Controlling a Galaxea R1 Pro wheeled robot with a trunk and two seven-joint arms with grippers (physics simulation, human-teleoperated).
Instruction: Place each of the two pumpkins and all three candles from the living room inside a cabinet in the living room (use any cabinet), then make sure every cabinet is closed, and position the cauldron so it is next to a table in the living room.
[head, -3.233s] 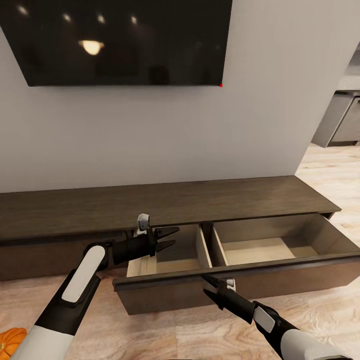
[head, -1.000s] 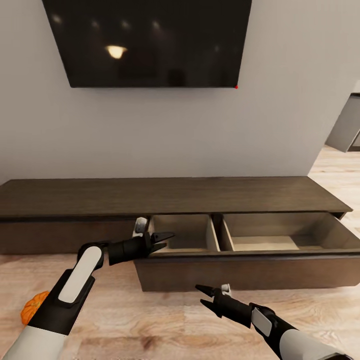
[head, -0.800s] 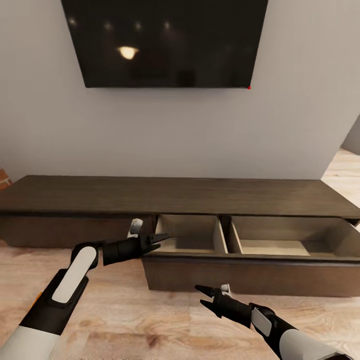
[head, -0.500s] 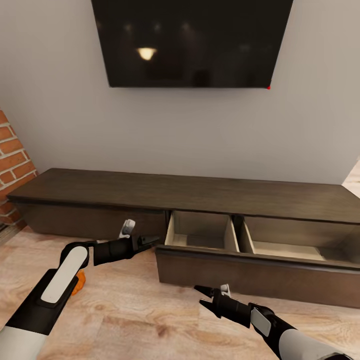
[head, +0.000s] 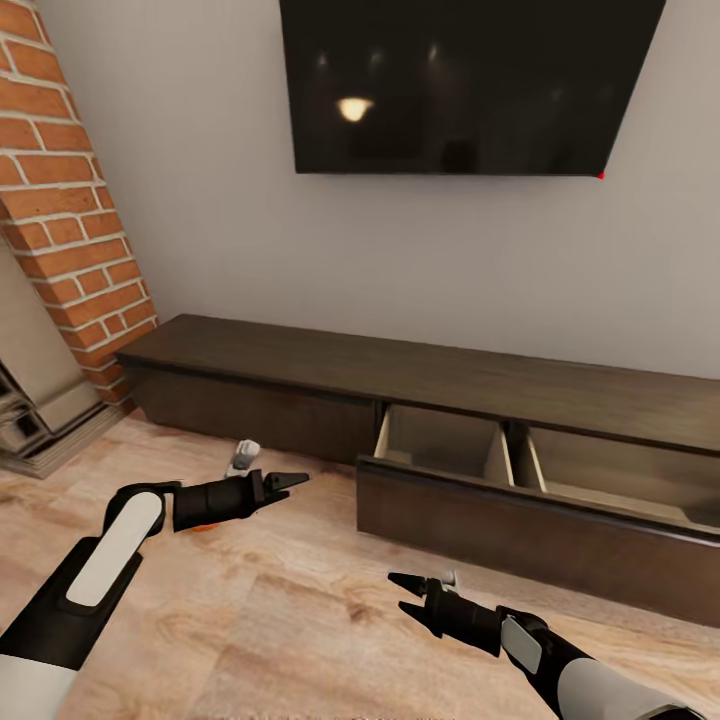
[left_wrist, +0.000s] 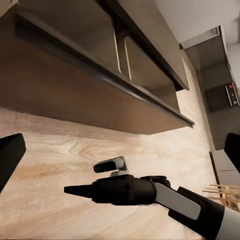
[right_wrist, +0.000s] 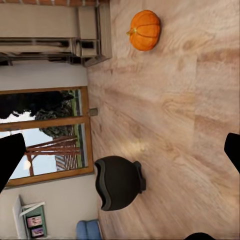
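Cabinet (head: 300, 385) runs low along the grey wall under a dark wall-mounted screen (head: 460, 85), its drawer (head: 470, 490) pulled out, showing two pale wood compartments with nothing visible inside them. In the head view the left claw (head: 285, 483) hangs over the wooden floor (head: 250, 620) just in front of the closed part of the cabinet, fingers spread and holding nothing; a sliver of orange peeks out beside that arm, too little to identify. The right claw (head: 403, 592) hovers above the floor in front of the drawer, its two fingers likewise spread and empty. A brick column (head: 75, 190) stands at the cabinet's far left end.

From the left wrist view, the drawer front (left_wrist: 85, 95) and the right arm (left_wrist: 150, 192) appear, plus a kitchen range in the distance.

The right wrist view adds what the head camera misses: a pumpkin (right_wrist: 145, 30) lying on the floor near the base of a fireplace (right_wrist: 55, 32), a black rounded cauldron (right_wrist: 118, 182) well apart from it, and a window (right_wrist: 45, 135).
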